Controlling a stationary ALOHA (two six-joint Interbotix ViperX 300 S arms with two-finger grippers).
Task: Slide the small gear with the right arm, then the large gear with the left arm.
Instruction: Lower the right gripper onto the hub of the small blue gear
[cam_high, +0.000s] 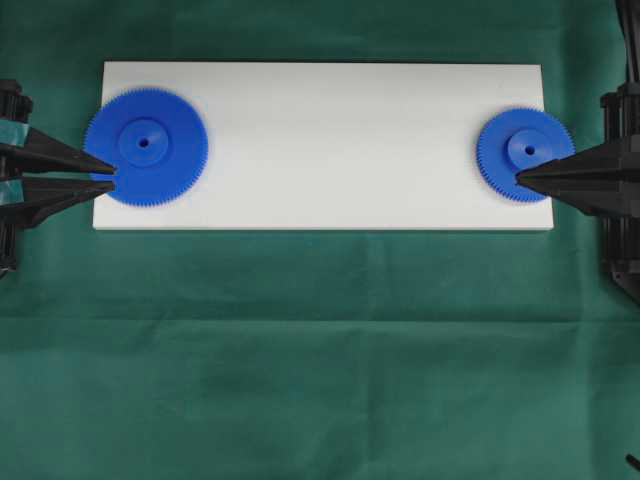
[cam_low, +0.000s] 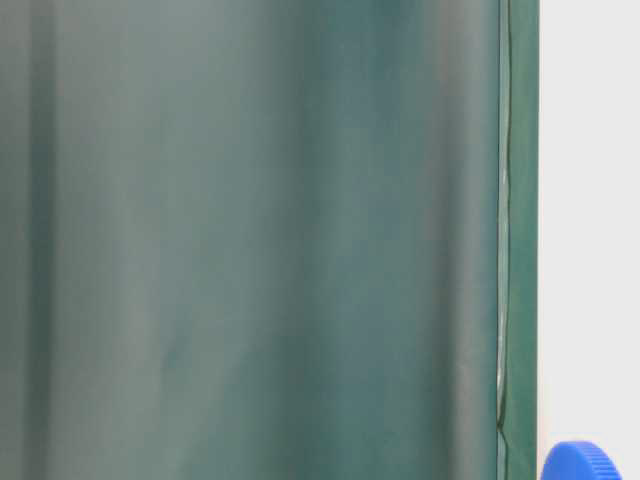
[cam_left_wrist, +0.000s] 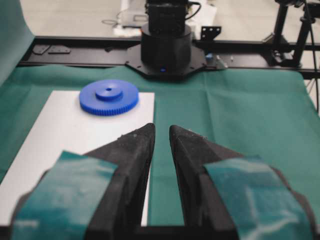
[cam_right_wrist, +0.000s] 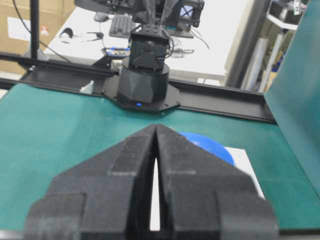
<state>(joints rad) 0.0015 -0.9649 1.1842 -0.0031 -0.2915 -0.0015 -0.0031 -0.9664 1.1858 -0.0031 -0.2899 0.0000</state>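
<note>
On the right end of the white board (cam_high: 320, 190) lies the small gear (cam_high: 512, 135), seen far off in the left wrist view (cam_left_wrist: 109, 96). The right gripper (cam_high: 518, 177) (cam_right_wrist: 156, 126), all black, is shut, and its point lies over the gear's face just below the hub. The large gear (cam_high: 146, 146) lies on the left end, overhanging the board's edge. Its far rim (cam_right_wrist: 212, 146) peeks out past the right fingers. The left gripper (cam_high: 112, 177) (cam_left_wrist: 161, 128), with teal parts, is narrowly open with nothing between its tips, which are at this gear's lower-left rim.
Green cloth (cam_high: 320, 350) covers the table around the board. Each arm's black base (cam_left_wrist: 165, 47) (cam_right_wrist: 142, 85) stands beyond a board end. A blue gear's toothed rim (cam_low: 580, 462) shows in the table-level view; I cannot tell which gear it is.
</note>
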